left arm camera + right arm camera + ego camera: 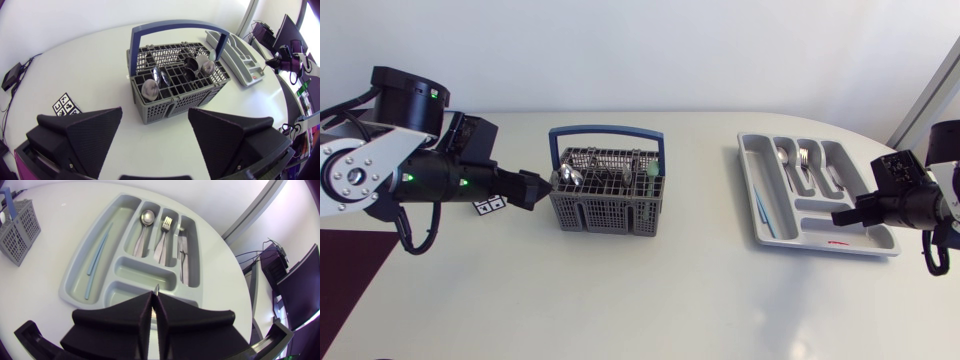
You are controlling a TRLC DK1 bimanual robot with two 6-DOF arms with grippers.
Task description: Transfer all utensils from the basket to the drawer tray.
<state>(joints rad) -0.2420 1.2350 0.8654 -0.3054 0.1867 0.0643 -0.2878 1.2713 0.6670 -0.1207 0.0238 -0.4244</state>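
The grey basket [605,205] with the blue handle sits mid-table with spoons [150,89] and other utensils standing in it. The drawer tray [760,215], well off to its right, holds a spoon [146,217], a fork [167,224], a few pieces in the next slot and a pale blue stick [97,255] in the long side compartment. Left gripper [155,114] is just beside the basket, fingers spread wide with nothing in them, and right gripper [154,297] hangs over the tray's end with the short cross compartments, fingers pinched on a thin metal tip [156,287] (can't tell which utensil).
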